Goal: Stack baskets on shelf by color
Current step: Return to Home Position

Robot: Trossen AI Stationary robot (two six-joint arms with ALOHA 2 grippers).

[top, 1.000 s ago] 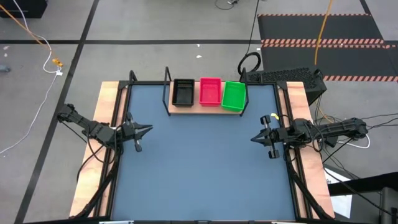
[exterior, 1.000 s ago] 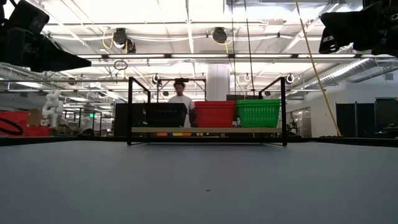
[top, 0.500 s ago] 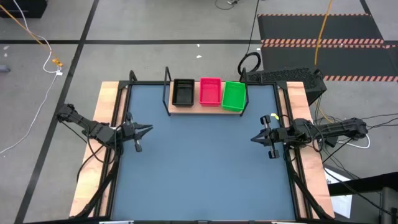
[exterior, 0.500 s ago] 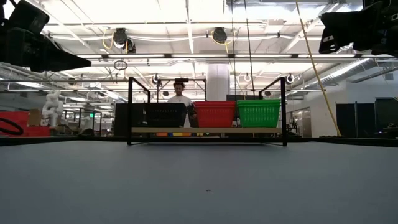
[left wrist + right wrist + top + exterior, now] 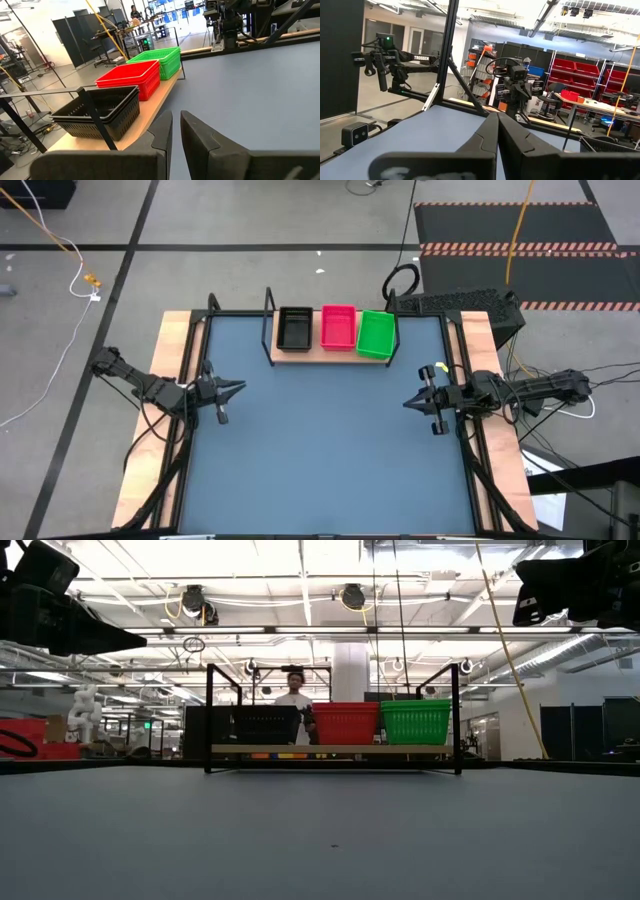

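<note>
Person [image 5: 294,698] beyond shelf [image 5: 400,749] in low view, not high

shelf [image 5: 152,111]: black baskets [image 5: 100,112] nearest, red baskets [image 5: 131,80] mid, green baskets [image 5: 159,59] farthest; side by side
left gripper [image 5: 176,117]: fingers nrly together, empty, above table [image 5: 250,85]

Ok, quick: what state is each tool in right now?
Left tool: closed, holding nothing.
Right tool: closed, holding nothing.
</note>
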